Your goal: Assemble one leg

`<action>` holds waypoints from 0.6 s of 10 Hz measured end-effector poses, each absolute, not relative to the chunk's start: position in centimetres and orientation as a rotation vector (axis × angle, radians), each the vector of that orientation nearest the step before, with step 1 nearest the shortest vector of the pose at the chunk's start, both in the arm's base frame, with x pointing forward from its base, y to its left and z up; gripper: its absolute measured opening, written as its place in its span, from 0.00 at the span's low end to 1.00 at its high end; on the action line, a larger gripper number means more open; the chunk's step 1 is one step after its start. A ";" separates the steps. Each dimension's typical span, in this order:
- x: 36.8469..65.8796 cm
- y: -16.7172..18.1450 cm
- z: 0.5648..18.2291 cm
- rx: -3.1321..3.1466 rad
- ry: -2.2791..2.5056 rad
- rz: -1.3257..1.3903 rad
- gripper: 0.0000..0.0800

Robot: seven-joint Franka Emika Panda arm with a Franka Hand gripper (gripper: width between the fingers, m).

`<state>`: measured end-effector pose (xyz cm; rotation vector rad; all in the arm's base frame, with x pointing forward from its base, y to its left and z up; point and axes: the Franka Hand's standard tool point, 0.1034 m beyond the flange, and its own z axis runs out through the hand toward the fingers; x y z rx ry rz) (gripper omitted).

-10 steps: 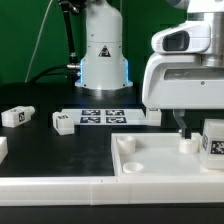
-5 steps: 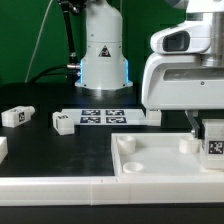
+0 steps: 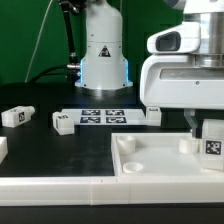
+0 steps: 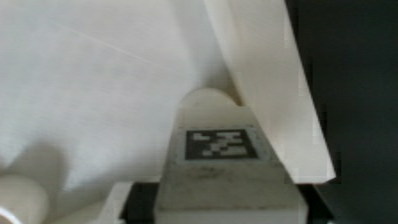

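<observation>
And here we are at the business end: the gripper [image 3: 203, 132] is clamped narrow on the leg [image 3: 213, 145], a small white plastic rectangular block with a square black-and-white marker tag on its side. The jaws look closed against the block's flanks, with no daylight showing in the wrist view.

Directly beneath the gripper lies the large white square panel [image 3: 150, 172] with recessed sockets at its corners. The leg stands between the fingers, upright, tag facing the exterior camera, its lower end set in the socket at the panel's corner nearest the gripper. The wrist view has the tag dead centre, with a rounded corner socket [image 4: 217, 104] just beyond it and the panel's raised rim [image 4: 267, 80] alongside. I cannot tell how far the foot is screwed in.

Progress, by my reading: pick-up done, carry done, 1 leg set in its socket. Left to do: screw it in, let go.

The block itself looks clean, square-edged and rigid, with a crisp tag.

Well away from the gripper, on the exterior view's left, 2 more small white tagged blocks [image 3: 15, 116] [image 3: 62, 122] wait on the black table, with the marker board [image 3: 100, 115] between them and the arm.
</observation>
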<state>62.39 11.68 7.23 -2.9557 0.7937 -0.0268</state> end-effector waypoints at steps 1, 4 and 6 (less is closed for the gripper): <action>62.4 11.7 7.2 -2.925 0.885 -0.029 0.36; 62.3 11.7 7.2 -2.736 1.336 -0.018 0.36; 62.2 12.1 7.1 -2.505 1.723 0.006 0.36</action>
